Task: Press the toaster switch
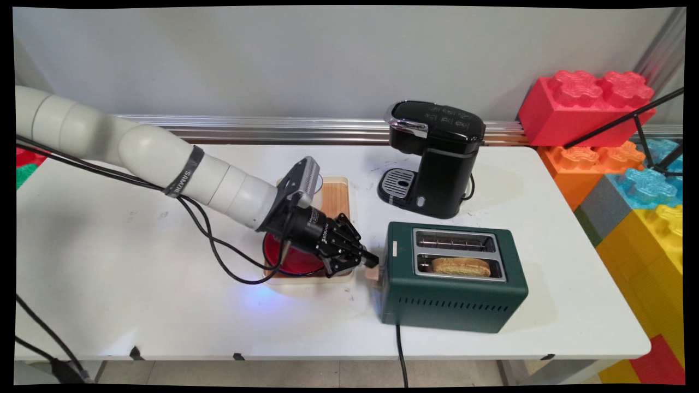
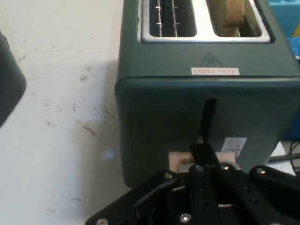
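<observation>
A dark green two-slot toaster (image 1: 453,297) stands on the white table, with a slice of toast (image 1: 460,266) sunk in its near slot. My gripper (image 1: 372,258) is shut, and its tips rest on top of the beige lever knob (image 1: 372,274) at the toaster's left end. In the hand view the closed fingertips (image 2: 202,153) sit on the knob (image 2: 179,161), low in the lever's black track (image 2: 206,117). The toast (image 2: 233,16) shows in the right slot, and the other slot (image 2: 168,18) holds nothing.
A red bowl (image 1: 289,261) sits on a wooden tray (image 1: 334,197) under my wrist. A black coffee maker (image 1: 437,158) stands behind the toaster. Big toy bricks (image 1: 590,106) are stacked at the right. The toaster's cord (image 1: 401,349) hangs over the front edge.
</observation>
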Robot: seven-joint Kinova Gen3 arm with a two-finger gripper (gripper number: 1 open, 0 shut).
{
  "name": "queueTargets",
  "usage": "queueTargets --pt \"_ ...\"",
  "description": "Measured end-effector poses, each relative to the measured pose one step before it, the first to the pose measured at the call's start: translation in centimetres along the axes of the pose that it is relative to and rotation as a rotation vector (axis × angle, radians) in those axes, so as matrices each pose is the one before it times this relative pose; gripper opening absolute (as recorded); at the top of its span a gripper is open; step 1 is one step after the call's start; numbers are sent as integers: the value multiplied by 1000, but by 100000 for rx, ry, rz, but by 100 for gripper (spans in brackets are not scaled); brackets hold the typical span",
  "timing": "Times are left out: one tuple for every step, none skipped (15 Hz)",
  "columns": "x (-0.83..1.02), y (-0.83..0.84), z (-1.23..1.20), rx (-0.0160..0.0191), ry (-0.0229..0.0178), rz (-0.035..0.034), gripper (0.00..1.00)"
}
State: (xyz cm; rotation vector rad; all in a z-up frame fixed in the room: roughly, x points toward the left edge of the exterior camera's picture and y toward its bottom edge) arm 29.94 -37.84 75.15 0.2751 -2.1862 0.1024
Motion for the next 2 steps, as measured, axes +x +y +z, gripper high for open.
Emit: queueTargets --pt "-51 -20 14 52 -128 -16 0" --pt "-22 -28 14 22 -78 24 0"
